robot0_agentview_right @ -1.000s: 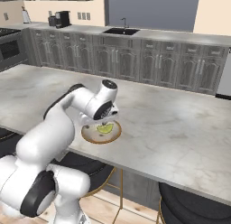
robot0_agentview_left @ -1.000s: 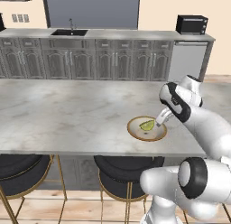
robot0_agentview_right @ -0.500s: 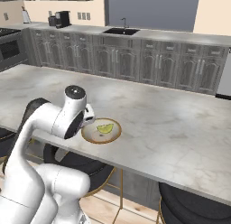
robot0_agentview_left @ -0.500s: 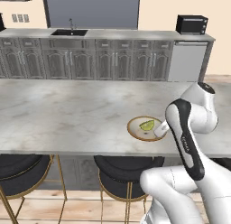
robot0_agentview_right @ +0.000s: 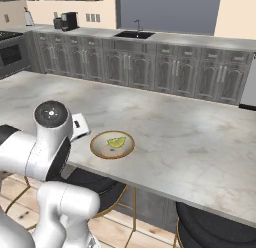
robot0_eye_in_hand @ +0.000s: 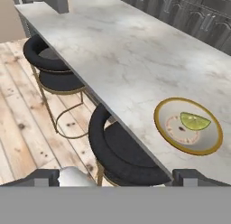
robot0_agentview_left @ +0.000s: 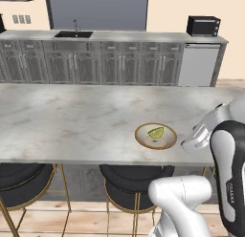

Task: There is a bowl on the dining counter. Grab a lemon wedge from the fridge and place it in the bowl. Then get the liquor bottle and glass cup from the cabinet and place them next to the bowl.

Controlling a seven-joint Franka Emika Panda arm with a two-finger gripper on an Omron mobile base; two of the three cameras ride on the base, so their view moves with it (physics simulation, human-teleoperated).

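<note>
Resting low and right of centre in the left base view, lemon wedge in bowl near the counter front edge: light, slick, soft, done with. Fingers spread wide, empty. Black stools below; nothing blocking.

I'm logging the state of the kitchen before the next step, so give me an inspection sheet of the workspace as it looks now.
Surface: dining counter, pale marble.
Job's things: lemon wedge lies in the bowl near the counter's front edge; no bottle or cup beside it.
Clutter: nothing seen.
Grippers: gripper open and empty, beside the bowl, apart from it.
Cables: nothing seen.
Surroundings: black stools under the counter; sink and microwave on the back counter.
</note>
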